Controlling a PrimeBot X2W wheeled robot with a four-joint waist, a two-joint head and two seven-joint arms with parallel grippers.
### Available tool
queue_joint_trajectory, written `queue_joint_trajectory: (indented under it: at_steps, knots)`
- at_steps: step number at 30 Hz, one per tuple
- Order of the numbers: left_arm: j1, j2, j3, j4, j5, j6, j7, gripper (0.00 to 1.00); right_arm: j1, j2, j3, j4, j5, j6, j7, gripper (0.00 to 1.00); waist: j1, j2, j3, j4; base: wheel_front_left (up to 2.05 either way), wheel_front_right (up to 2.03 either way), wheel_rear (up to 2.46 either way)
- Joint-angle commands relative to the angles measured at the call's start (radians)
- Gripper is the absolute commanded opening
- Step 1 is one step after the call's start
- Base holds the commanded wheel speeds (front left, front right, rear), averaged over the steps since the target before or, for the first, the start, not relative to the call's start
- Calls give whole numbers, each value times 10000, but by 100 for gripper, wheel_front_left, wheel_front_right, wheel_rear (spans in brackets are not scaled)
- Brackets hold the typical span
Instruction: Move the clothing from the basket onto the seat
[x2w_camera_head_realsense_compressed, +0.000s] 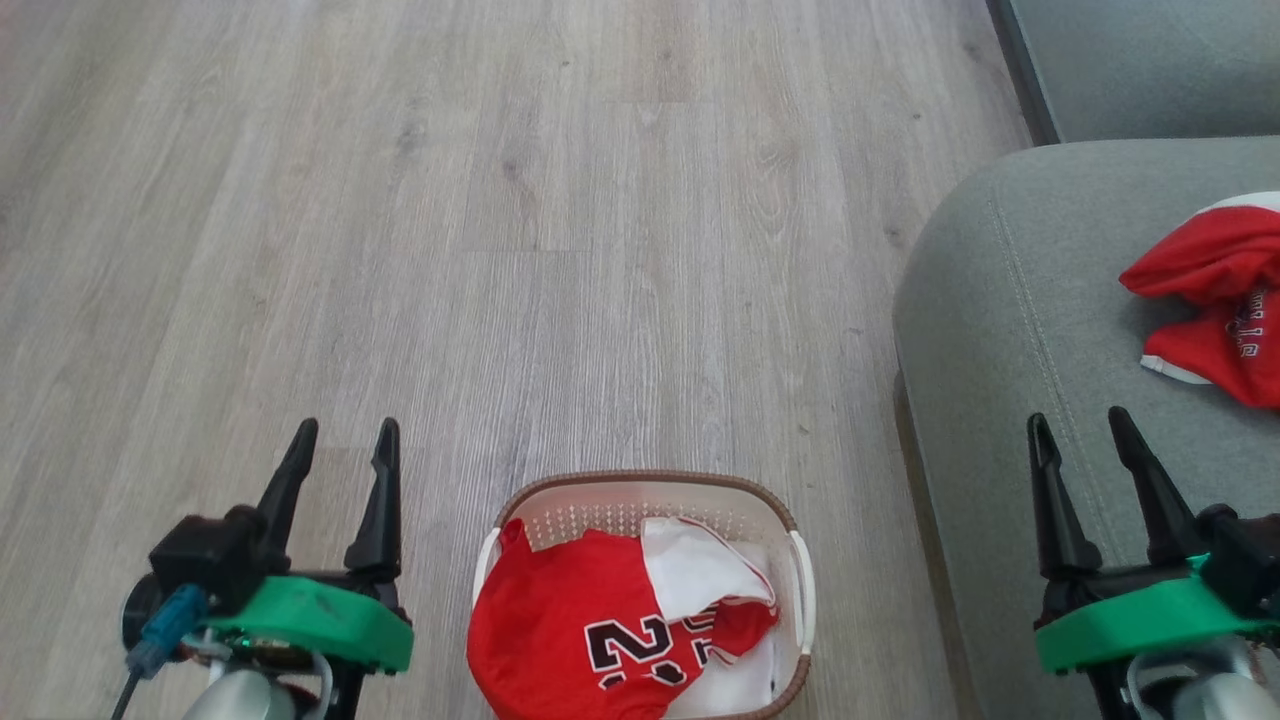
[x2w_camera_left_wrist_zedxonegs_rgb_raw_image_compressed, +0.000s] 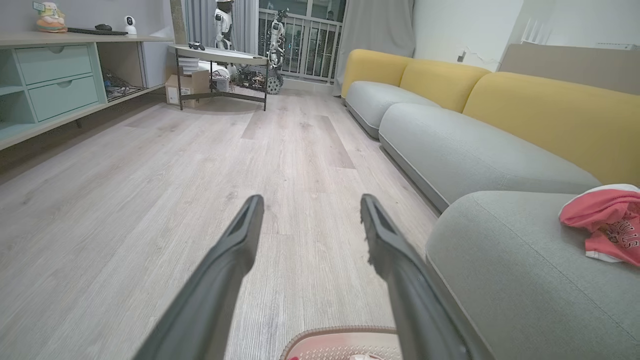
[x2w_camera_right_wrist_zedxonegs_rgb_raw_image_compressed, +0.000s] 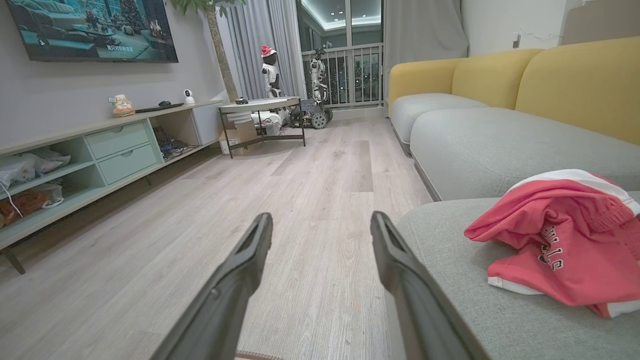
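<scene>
Red jersey (x2w_camera_head_realsense_compressed: 590, 630) crumpled in the basket (x2w_camera_head_realsense_compressed: 650, 478) on the wood floor (x2w_camera_head_realsense_compressed: 500, 250). Second jersey (x2w_camera_head_realsense_compressed: 1215, 300) lies on the seat (x2w_camera_head_realsense_compressed: 1000, 330) ahead and to the right of the basket. Left gripper (x2w_camera_head_realsense_compressed: 348, 428) and right gripper (x2w_camera_head_realsense_compressed: 1078, 418) both released, fingers spread, empty.

Bright, even light is washing the floor (x2w_camera_head_realsense_compressed: 560, 250); faint shadow lying beside the basket (x2w_camera_head_realsense_compressed: 650, 476); wrist views bowing edgeward.
</scene>
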Motion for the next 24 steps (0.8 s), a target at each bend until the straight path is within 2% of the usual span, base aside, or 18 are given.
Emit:
queue_joint_trajectory:
  at_steps: [1,12,24]
  knots:
    - [-334,124,461,-247,100,-46,-125,100,-297,-149,192,-356,-66,-2,-78,100,1,0,5,-4,0,0,0]
    - [-307,-141,686,-27,305,-330,-125,100,-402,-119,331,-404,-70,-2,-64,100,1,0,176,-181,0,0,0]
    - [-1406,-338,302,424,414,-818,54,100,-1393,-194,389,-508,-113,-2,-144,100,1,0,1425,-642,0,0,0]
